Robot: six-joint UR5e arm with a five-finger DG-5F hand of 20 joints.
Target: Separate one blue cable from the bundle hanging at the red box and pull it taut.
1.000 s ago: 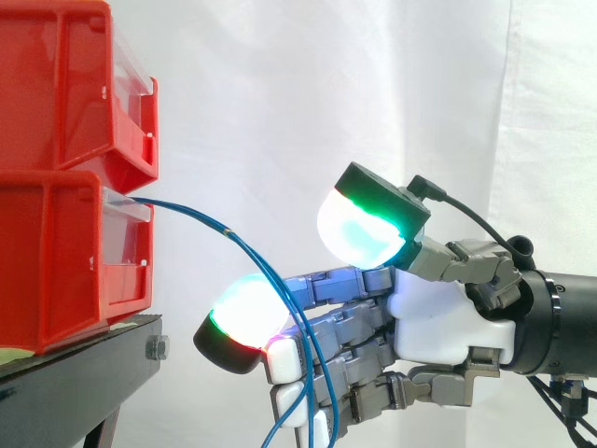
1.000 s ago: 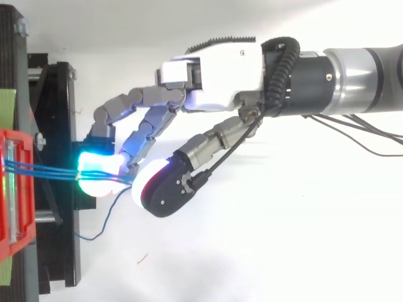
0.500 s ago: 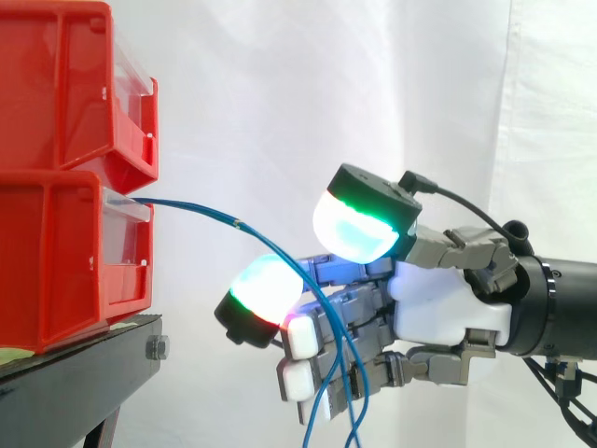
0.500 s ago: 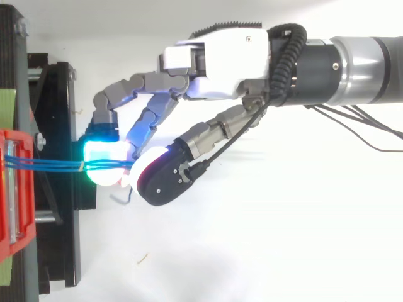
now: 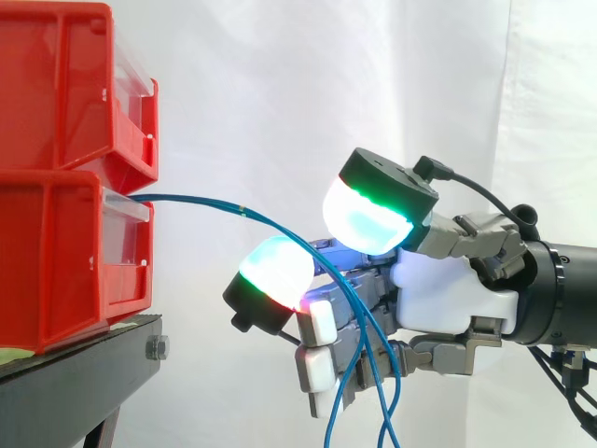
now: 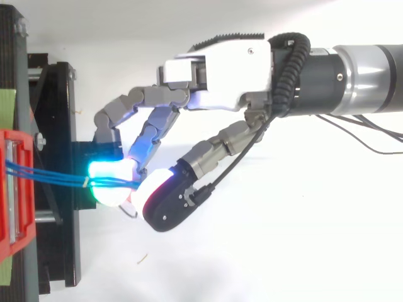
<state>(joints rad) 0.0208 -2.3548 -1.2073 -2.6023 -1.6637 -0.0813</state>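
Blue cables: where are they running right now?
In the side view the blue cables arc rightward from the lower red bin, then droop across the hand.

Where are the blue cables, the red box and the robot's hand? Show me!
blue cables (image 5: 215,203): side view, on the arch between the box and the hand.
red box (image 5: 56,252): side view, on the lower box's side wall.
hand (image 5: 448,294): side view, on its white palm.

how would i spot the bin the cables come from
On the black stand at the side view's left sit two stacked red bins. It's the lower bin: unlike the upper bin, blue cables run from its front toward the hand.
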